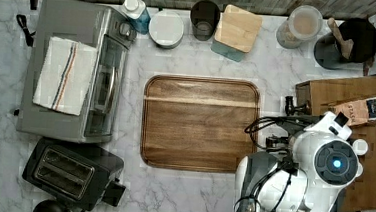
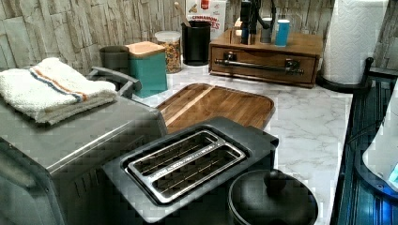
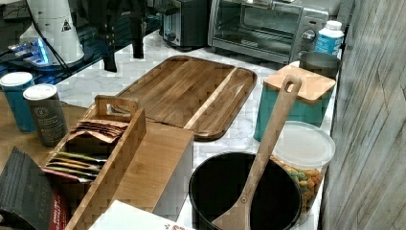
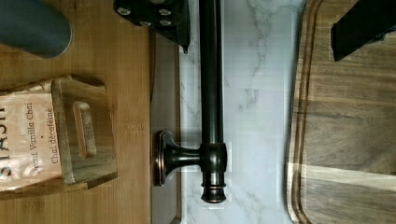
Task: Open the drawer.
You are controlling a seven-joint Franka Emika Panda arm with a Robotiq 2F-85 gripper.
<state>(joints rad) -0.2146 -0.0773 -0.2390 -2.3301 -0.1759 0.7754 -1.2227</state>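
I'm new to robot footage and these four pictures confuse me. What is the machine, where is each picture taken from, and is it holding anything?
The white machine is a single robot arm on a marble kitchen counter. One camera looks straight down, two look across the counter from opposite ends, and one rides on the wrist. The wrist view shows the arm's hand open, one finger on each side of the long black metal bar handle of the wide brown wooden drawer. It holds nothing. Nearby lie a rounded wooden tray, a black toaster and a silver toaster oven.
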